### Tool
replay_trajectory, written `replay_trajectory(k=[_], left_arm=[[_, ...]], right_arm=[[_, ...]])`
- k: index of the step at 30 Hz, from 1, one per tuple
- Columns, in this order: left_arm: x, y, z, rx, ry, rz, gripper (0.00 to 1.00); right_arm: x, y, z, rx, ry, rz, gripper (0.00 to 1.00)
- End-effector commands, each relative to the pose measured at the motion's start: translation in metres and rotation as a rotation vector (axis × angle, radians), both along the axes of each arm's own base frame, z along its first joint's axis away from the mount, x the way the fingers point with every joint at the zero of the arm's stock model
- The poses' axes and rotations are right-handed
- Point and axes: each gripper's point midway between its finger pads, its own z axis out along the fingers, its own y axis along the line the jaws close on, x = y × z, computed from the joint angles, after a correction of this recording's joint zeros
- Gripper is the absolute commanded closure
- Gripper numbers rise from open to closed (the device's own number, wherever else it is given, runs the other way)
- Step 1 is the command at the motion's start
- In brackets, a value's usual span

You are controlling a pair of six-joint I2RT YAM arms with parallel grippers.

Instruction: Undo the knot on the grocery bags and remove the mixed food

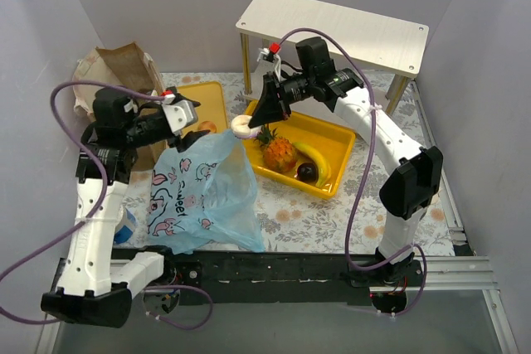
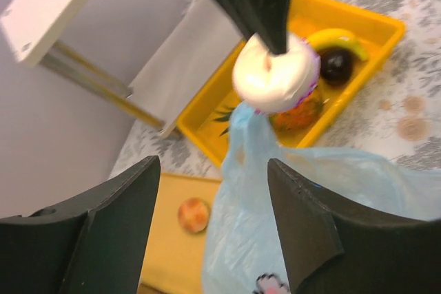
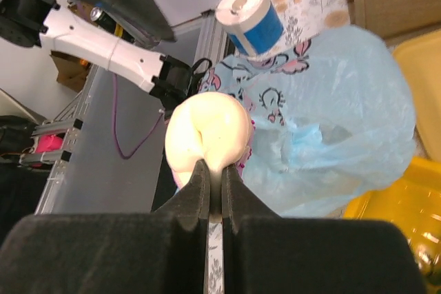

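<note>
blue bag [image 1: 203, 196]: thin translucent film, crumpled, mouth slack right under the left pincer [image 2: 210, 170]. Its jaws are spread, gripping nothing I can see, probably moving in to take the doughnut. yellow tray [image 1: 332, 134]: rigid plastic, just beyond the right pincer [image 3: 215, 170], which pinches the rim of the pale doughnut [image 3: 207, 132]. It's a smooth ring, hanging between bag mouth and tray, likely bound for the left pincer.

Robot lab cell, plain grey walls [image 1: 25, 31], aluminium rails [image 1: 474, 266], floral tablecloth [image 1: 307, 217]

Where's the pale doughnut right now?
Top view, centre: pale doughnut pinched in the jaws of the right gripper, just above the blue bag, beside the yellow tray holding the pineapple.
</note>
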Motion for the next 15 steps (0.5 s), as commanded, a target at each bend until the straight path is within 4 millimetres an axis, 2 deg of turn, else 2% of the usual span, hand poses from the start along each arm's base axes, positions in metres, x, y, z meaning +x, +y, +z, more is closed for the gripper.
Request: replay_trajectory(k=[1,3,4,7,8,10,13,15], left_arm=[[-0.019,-0.040,0.003,0.002,0.024,-0.059,0.37],[-0.010,-0.050,0.004,0.003,0.017,-0.017,0.37],[-0.011,-0.070,0.001,0.018,0.021,-0.065,0.37],[-0.005,-0.089,0.008,0.072,-0.051,-0.091,0.35],[-0.001,-0.093,0.003,0.100,-0.054,-0.100,0.35],[-0.003,-0.098,0.005,0.161,-0.119,-0.140,0.36],[-0.006,-0.100,-0.015,0.240,-0.119,-0.172,0.39],[-0.005,-0.100,-0.020,0.267,-0.150,-0.170,0.42]], right_arm=[[-0.003,-0.015,0.016,-0.007,0.095,-0.074,0.99],[0.004,-0.018,0.018,-0.013,0.134,-0.104,0.99],[0.007,-0.017,0.019,-0.003,0.124,-0.109,0.99],[0.012,-0.016,0.017,0.009,0.134,-0.114,0.99],[0.012,-0.015,0.017,0.009,0.137,-0.115,0.99],[0.011,-0.017,0.017,0.010,0.140,-0.109,0.99],[0.008,-0.020,0.018,0.016,0.141,-0.094,0.99],[0.011,-0.024,0.019,0.015,0.146,-0.101,0.99]])
